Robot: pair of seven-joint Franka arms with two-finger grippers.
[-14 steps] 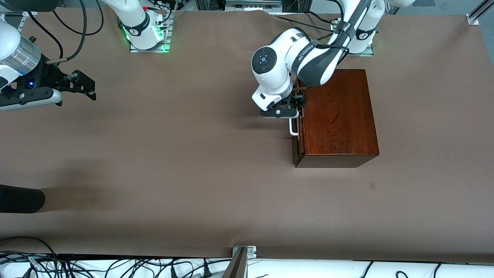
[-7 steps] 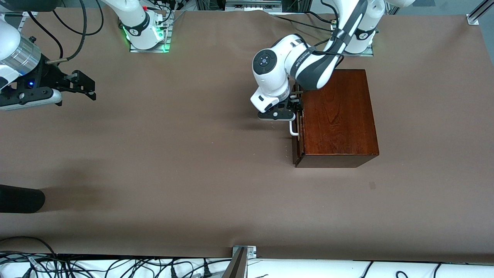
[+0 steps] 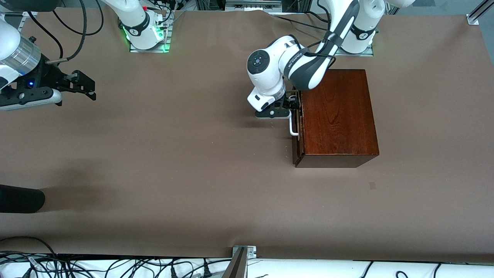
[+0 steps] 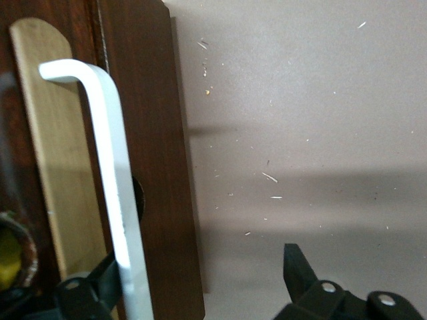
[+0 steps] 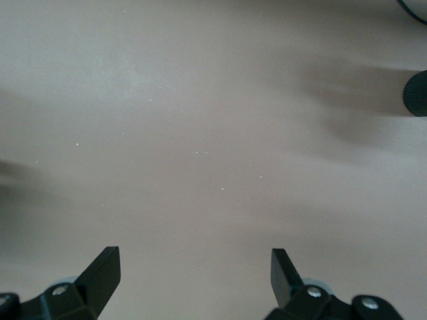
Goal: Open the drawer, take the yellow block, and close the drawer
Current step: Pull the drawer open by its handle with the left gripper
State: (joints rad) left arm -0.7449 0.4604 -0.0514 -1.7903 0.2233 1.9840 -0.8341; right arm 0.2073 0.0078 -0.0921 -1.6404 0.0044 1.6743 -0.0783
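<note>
The dark reddish-brown wooden box (image 3: 337,116) stands toward the left arm's end of the table. Its drawer (image 3: 296,146) looks pushed in, with the white bar handle (image 3: 292,127) on its front. My left gripper (image 3: 294,105) is open at the handle's end nearer the robots' bases. In the left wrist view the handle (image 4: 117,187) runs just inside one finger (image 4: 100,287), and the gripper (image 4: 200,267) spans the drawer front (image 4: 157,167) and bare table. The yellow block shows partly through the round hole in the drawer front. My right gripper (image 3: 87,85) waits open over bare table; it also shows in the right wrist view (image 5: 193,260).
A black cylinder (image 3: 19,199) lies at the table's edge toward the right arm's end and shows in the right wrist view (image 5: 417,93). Cables (image 3: 115,266) run along the table's edge nearest the front camera. A metal bracket (image 3: 243,253) sits there too.
My left gripper has come down a little by the drawer front. The drawer and the right arm have not moved.
</note>
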